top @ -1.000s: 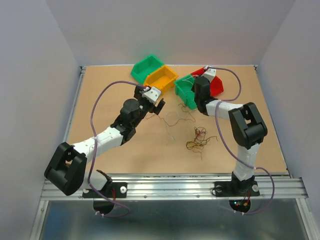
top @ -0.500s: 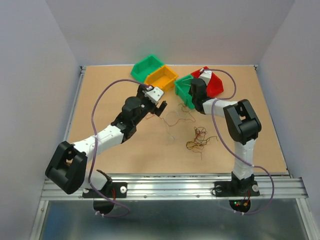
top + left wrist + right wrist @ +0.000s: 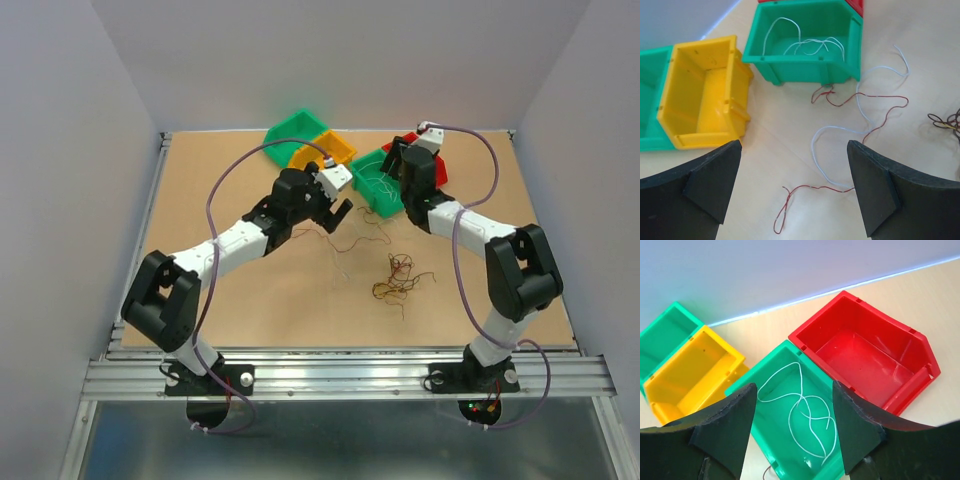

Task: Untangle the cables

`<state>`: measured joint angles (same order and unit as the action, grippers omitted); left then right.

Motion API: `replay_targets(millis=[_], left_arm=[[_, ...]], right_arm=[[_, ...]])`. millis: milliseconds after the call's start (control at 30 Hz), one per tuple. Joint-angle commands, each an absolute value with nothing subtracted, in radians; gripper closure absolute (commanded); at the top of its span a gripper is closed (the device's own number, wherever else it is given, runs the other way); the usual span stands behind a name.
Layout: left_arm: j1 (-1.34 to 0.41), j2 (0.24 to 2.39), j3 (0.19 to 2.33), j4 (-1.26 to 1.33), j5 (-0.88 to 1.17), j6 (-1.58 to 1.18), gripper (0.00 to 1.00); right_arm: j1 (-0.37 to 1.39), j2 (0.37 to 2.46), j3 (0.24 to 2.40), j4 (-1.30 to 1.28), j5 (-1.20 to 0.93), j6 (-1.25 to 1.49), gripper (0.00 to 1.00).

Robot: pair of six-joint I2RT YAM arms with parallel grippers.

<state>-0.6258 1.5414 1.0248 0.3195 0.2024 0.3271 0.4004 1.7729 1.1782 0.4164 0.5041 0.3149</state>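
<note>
A dark brown, red and yellow tangle of cables (image 3: 398, 275) lies mid-table. Loose red cable (image 3: 866, 98) and white cable (image 3: 825, 131) strands curl in front of the middle green bin (image 3: 366, 186); one red end (image 3: 790, 196) loops below my left gripper (image 3: 794, 146). That gripper (image 3: 338, 208) hovers open above these strands, holding nothing. My right gripper (image 3: 794, 390) is open above the green bin (image 3: 757, 365), nothing between its fingers. White cables (image 3: 807, 412) lie inside that bin, also seen as white cables (image 3: 807, 44) from the left wrist.
A red bin (image 3: 880, 310) sits right of the green one, its floor bare. A yellow bin (image 3: 735, 100) and a second green bin (image 3: 295, 130) stand to the left, near the back edge. Grey walls enclose the table.
My right gripper has gone from shut to open over the middle green bin and its wrist has risen. The left arm has swung right, over the loose strands, still open.
</note>
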Motion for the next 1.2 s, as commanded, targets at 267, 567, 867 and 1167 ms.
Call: replay_targets(millis=[267, 567, 867, 1167], left_arm=[[-0.664, 1.759, 1.232, 0.054, 0.301, 0.408, 0.06], [-0.687, 1.81, 1.258, 0.058, 0.329, 0.573, 0.06], [-0.689, 1.87, 1.342, 0.028, 0.325, 0.866, 0.08], [-0.693, 1.988, 1.45, -0.076, 0.331, 1.054, 0.23]], right_arm=[[0.408, 1.502, 0.97, 0.431, 0.483, 0.265, 0.33], [0.407, 1.312, 0.865, 0.431, 0.468, 0.235, 0.27], [0.407, 1.259, 0.816, 0.472, 0.445, 0.224, 0.23], [0.407, 1.25, 0.805, 0.48, 0.439, 0.212, 0.23]])
